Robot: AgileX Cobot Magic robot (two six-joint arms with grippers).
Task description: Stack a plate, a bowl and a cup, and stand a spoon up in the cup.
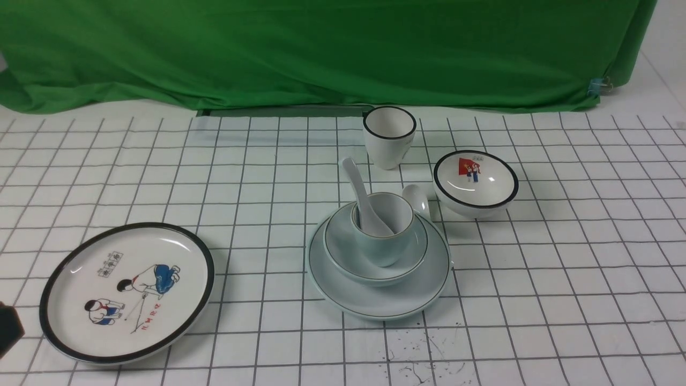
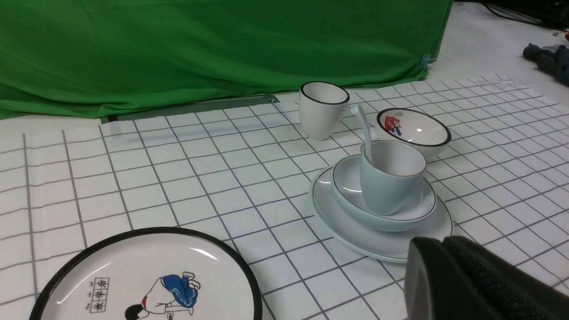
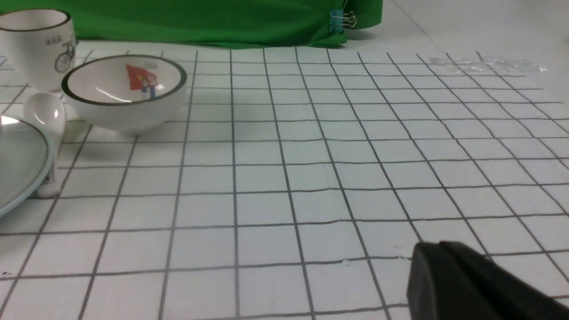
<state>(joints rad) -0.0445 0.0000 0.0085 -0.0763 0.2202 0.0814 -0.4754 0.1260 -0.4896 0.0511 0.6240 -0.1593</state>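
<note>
Green cloth (image 1: 321,53) backs a gridded white table (image 1: 563,268), where the plate (image 1: 429,284) carries the bowl (image 1: 343,252), the cup (image 1: 386,246) and, standing inside it, the spoon (image 1: 356,185). Both grippers, the left gripper (image 2: 466,280) and right gripper (image 3: 466,284), sit at the near edge with jaws together, holding nothing.

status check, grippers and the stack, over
Both grippers shut, empty, clear of stack. Cup in bowl on plate, spoon standing in cup. Nothing in the way.
</note>
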